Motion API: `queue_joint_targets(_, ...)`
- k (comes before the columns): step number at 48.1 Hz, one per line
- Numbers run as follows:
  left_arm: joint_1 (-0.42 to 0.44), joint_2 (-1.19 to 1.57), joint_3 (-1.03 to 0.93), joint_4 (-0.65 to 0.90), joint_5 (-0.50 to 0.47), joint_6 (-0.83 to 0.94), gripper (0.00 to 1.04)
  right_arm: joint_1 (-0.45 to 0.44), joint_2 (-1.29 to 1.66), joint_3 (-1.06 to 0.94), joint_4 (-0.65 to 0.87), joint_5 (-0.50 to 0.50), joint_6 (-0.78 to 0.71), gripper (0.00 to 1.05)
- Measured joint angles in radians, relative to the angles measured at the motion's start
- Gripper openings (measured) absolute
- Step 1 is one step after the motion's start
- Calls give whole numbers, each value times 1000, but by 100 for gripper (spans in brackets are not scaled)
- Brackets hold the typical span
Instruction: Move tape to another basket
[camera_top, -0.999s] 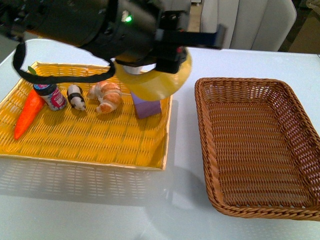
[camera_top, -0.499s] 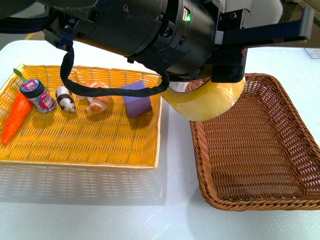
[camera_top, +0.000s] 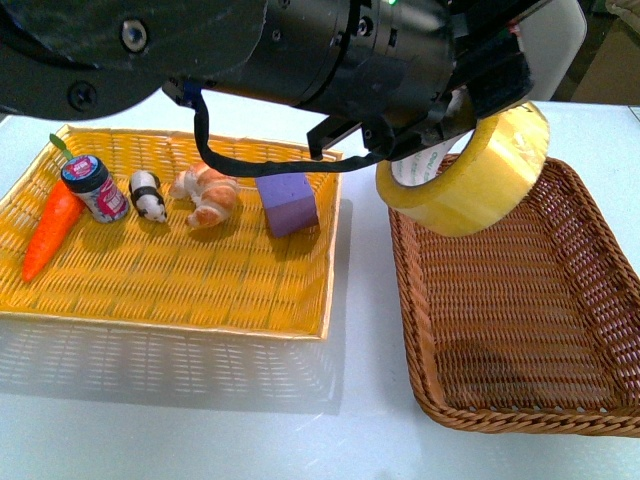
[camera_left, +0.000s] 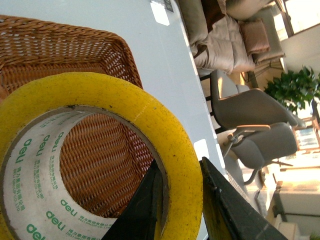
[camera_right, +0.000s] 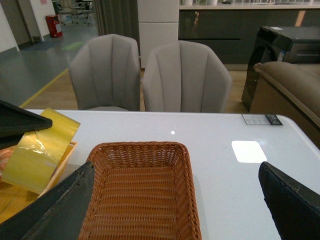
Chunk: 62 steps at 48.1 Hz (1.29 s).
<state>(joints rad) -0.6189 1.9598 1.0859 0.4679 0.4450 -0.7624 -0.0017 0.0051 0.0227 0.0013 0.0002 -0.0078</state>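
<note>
The tape (camera_top: 470, 185), a wide yellowish roll with a white printed core, hangs tilted in the air over the far left part of the brown wicker basket (camera_top: 408, 300). My left gripper (camera_top: 478, 100) is shut on its wall. In the left wrist view the gripper (camera_left: 179, 170) has one finger inside the core and one outside, and the tape (camera_left: 125, 100) fills the picture with the basket (camera_left: 75, 45) showing below it. My right gripper (camera_right: 176, 172) stands open short of the near end of the basket (camera_right: 140, 200), holding nothing. The tape (camera_right: 40, 150) shows off to one side there.
To the left of the basket lies a flat yellow woven tray (camera_top: 150, 290). It holds a carrot (camera_top: 55, 225), a small jar (camera_top: 97, 187), a panda figure (camera_top: 150, 195), a croissant (camera_top: 207, 195) and a purple block (camera_top: 287, 205). Grey chairs (camera_right: 150, 75) stand beyond the white table.
My left arm has carried the tape to the right, from above the yellow tray to above the brown basket's far left. The roll now tilts more.
</note>
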Motion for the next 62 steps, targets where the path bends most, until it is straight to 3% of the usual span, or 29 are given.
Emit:
queue_joint_targets(35, -16, 93, 42, 22, 4, -197, 15, 0, 0, 0, 0, 0, 0, 96)
queue_joint_targets(62, -55, 193, 113, 20, 1, -209, 15, 0, 0, 0, 0, 0, 0, 96)
